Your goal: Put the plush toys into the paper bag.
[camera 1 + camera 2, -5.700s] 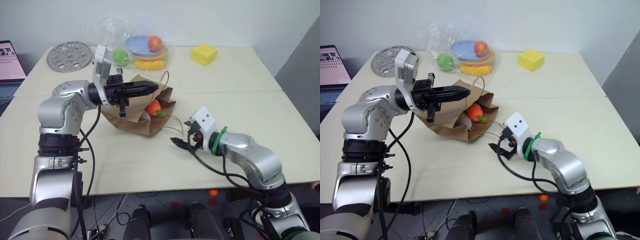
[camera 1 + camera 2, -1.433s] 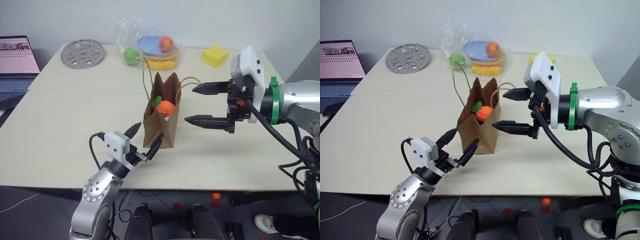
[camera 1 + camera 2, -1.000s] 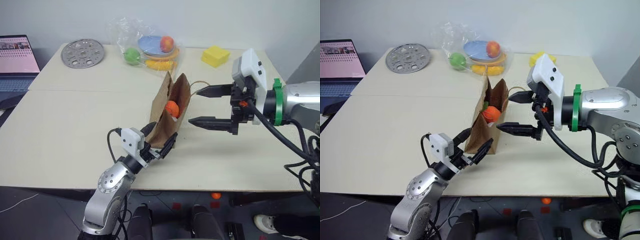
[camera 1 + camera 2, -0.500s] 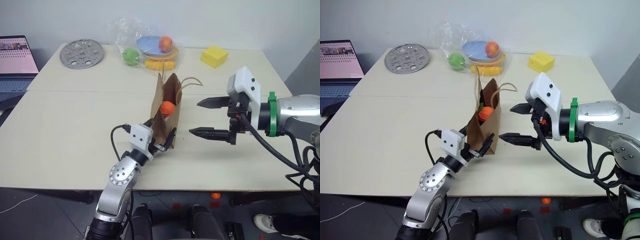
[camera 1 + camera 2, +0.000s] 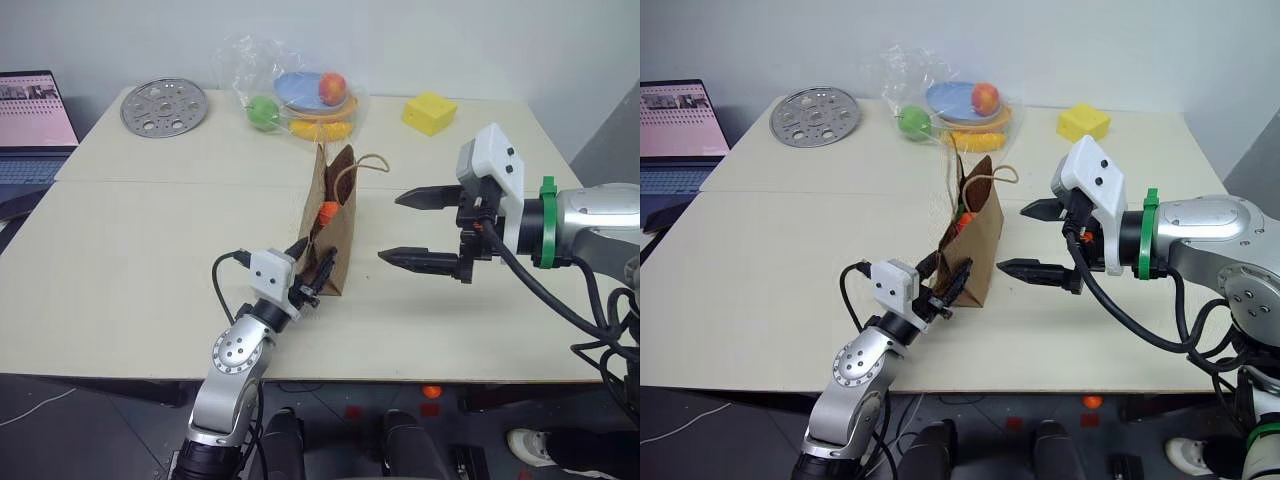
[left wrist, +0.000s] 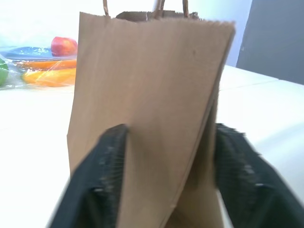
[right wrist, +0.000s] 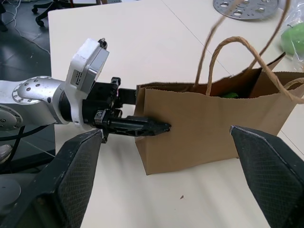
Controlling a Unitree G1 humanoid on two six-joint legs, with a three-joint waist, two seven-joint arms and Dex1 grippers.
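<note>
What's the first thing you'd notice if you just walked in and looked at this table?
The brown paper bag standing upright mid-table, with an orange plush toy peeking out of its top. The left gripper pinches the bag's lower near end, and the right gripper hangs wide open beside the bag. A clear bag of fruit lies at the far edge.

The left gripper (image 5: 312, 268) has the paper bag (image 5: 334, 228) between its fingers, so nothing passes forward there — the bag's wall blocks it. Bare table (image 5: 150, 260) lies open to its outer side. The right gripper (image 5: 418, 228) hangs spread just beside the bag, with clear tabletop beneath — the bag's handles (image 5: 362, 165) rise near its upper finger.
</note>
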